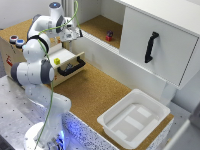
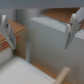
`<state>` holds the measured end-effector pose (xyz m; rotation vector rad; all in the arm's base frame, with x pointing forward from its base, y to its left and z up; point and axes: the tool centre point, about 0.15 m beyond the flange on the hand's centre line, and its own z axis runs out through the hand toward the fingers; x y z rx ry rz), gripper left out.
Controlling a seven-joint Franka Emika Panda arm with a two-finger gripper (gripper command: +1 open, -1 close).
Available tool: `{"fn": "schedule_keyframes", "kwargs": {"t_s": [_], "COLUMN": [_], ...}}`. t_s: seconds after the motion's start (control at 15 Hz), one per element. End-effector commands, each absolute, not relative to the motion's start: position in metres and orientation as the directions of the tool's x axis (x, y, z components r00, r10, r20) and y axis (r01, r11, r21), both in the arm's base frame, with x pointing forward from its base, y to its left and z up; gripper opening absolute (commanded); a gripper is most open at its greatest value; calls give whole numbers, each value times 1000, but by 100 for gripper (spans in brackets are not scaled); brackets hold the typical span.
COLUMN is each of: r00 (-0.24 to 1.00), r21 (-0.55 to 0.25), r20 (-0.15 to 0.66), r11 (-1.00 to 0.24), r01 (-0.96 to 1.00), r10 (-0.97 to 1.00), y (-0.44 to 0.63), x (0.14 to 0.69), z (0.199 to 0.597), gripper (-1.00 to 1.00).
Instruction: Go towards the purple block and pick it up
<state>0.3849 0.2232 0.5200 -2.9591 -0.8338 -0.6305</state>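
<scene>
While the jaws [image 2: 40, 32] stand spread wide in the wrist view, one finger [image 2: 7, 31] at each side of the picture and the other finger [image 2: 71, 29] opposite, nothing sits between them and they touch nothing. Below the gap lies a blurred white panel edge and a strip of cork-brown surface; the view is too soft to say which panel it is.

Seen from the exterior view, the jaws [image 1: 76, 34] hang at the end of the white arm [image 1: 35, 55], above the far end of an open white drawer [image 1: 65, 57] with a black handle [image 1: 71, 67]. A small yellow cube [image 1: 57, 61] lies in that drawer, on the exterior view's left of the jaws and nearer the camera.

The purple block [image 1: 110, 34] sits well apart from the jaws, toward the exterior view's right, on a raised cork surface [image 1: 97, 25] behind a low white ledge. It is just beside a small red cube [image 1: 108, 38]; whether they touch cannot be told. Open cork lies between the jaws and the block.

A white cabinet door [image 1: 160, 45] with a black handle [image 1: 151, 47] rises to the right of the block. Near the camera, a white bin [image 1: 114, 127] rests on the lower cork surface [image 1: 90, 90].
</scene>
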Motion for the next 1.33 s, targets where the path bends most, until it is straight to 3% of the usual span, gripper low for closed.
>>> {"fn": "schedule_keyframes", "kwargs": {"t_s": [0.0, 0.2, 0.47, 0.8, 1.0, 1.27], "r00": [857, 789, 724, 753, 768, 802], "r21": [46, -4, 48, 79, 126, 122], "r20": [514, 603, 683, 657, 640, 597], "r11": [-999, -989, -984, -991, -988, -990], "r01": [18, -149, -171, -107, -86, -72], "r10": [39, -121, -92, -28, 15, 15], "y": [157, 137, 138, 127, 123, 116], "x": [404, 424, 495, 579, 605, 634], "z": [547, 542, 543, 538, 541, 536], "gripper": [100, 100, 100, 100, 100, 100]}}
